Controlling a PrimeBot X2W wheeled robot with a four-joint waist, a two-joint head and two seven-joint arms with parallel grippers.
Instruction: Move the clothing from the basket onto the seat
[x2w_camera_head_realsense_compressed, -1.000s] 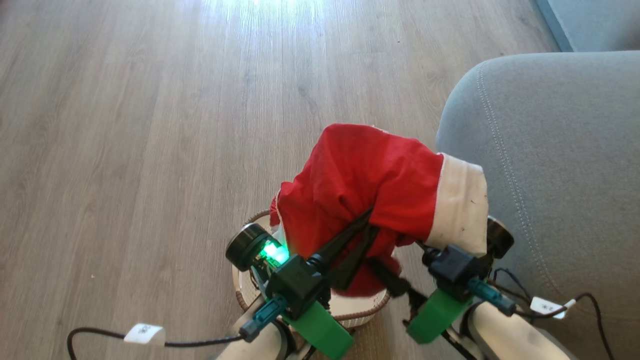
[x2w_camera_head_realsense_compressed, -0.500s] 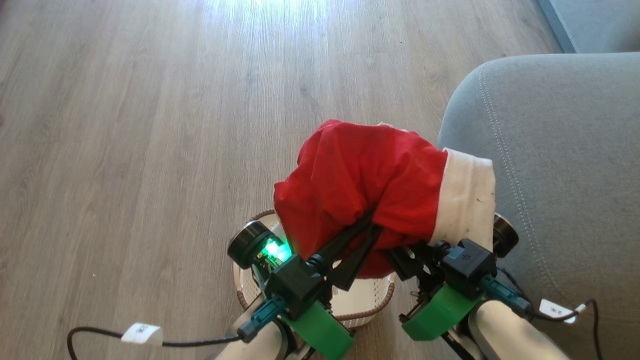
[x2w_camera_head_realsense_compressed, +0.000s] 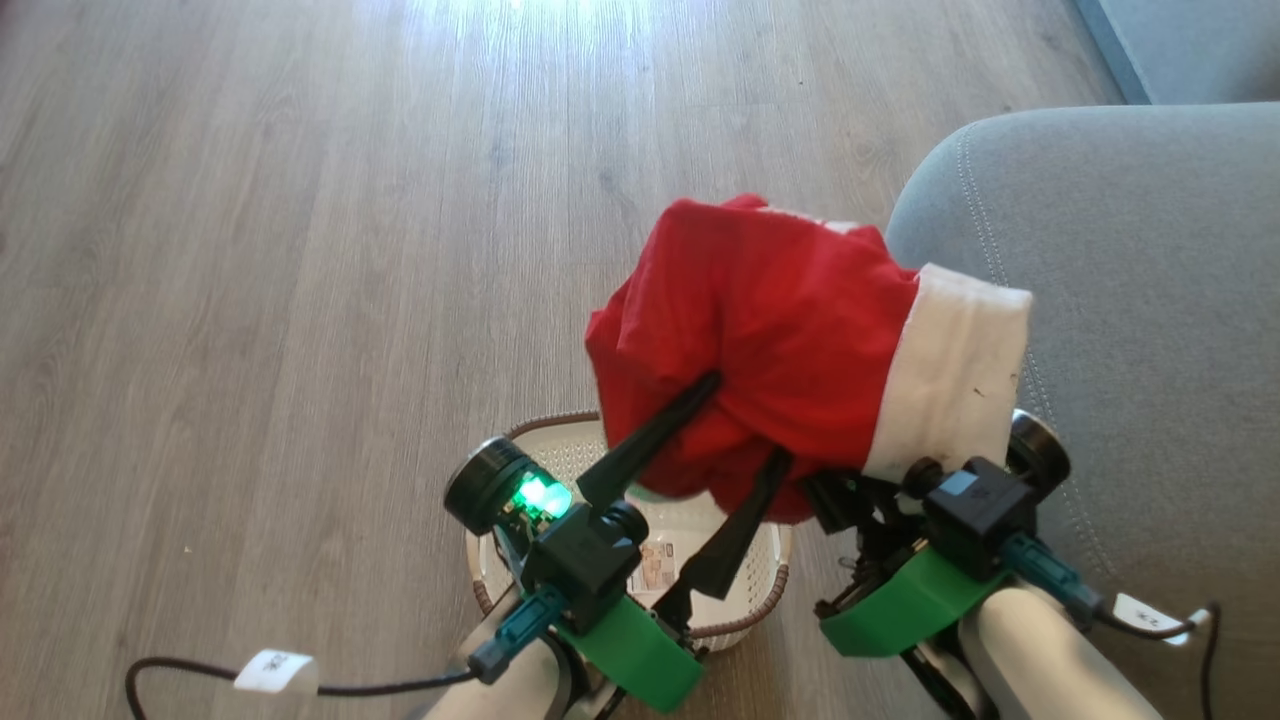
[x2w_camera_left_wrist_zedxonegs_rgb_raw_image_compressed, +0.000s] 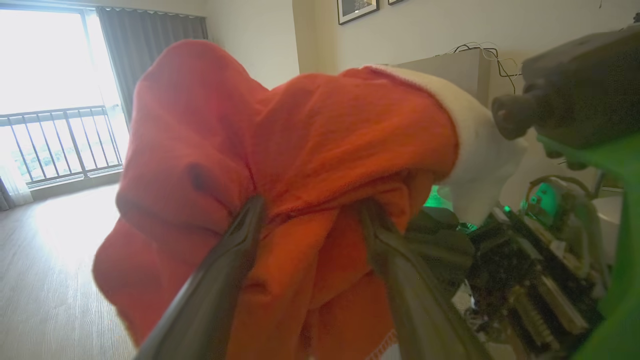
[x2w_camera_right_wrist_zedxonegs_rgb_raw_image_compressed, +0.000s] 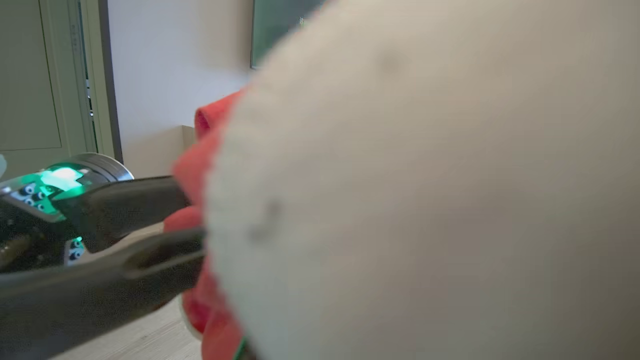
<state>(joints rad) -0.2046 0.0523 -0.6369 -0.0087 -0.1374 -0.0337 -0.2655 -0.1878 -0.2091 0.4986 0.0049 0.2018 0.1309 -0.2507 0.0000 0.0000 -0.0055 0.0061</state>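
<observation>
Shirt (x2w_camera_head_realsense_compressed: 780, 330) hangs bunched in the air above the basket (x2w_camera_head_realsense_compressed: 575, 455), beside the rounded front corner of the seat (x2w_camera_head_realsense_compressed: 1150, 300). In the head view its white sleeve (x2w_camera_head_realsense_compressed: 955, 390) overlaps the cushion's edge; whether they touch I cannot tell. The basket stands on the floor (x2w_camera_head_realsense_compressed: 300, 300), grey-brown planks with a bright glare at the far end, and a label (x2w_camera_head_realsense_compressed: 655, 565) lies in its bottom. The left wrist view takes in a window (x2w_camera_left_wrist_zedxonegs_rgb_raw_image_compressed: 55, 65) with a balcony rail, a dark curtain (x2w_camera_left_wrist_zedxonegs_rgb_raw_image_compressed: 120, 55), a pale wall and a framed picture (x2w_camera_left_wrist_zedxonegs_rgb_raw_image_compressed: 356, 9).

The left pincer (x2w_camera_head_realsense_compressed: 745, 420) is released: its two fingers (x2w_camera_left_wrist_zedxonegs_rgb_raw_image_compressed: 215, 280) stand wide apart, tips against the red folds, cloth bulging between them. The right pincer (x2w_camera_head_realsense_compressed: 838, 495) has its tips buried under the cloth, and is clenched, gripping the cloth. The right wrist view is blurred, the sleeve lying close over the lens, with the left pincer's fingers dark at its left. Part of the basket is hidden behind the left arm and under the cloth.
</observation>
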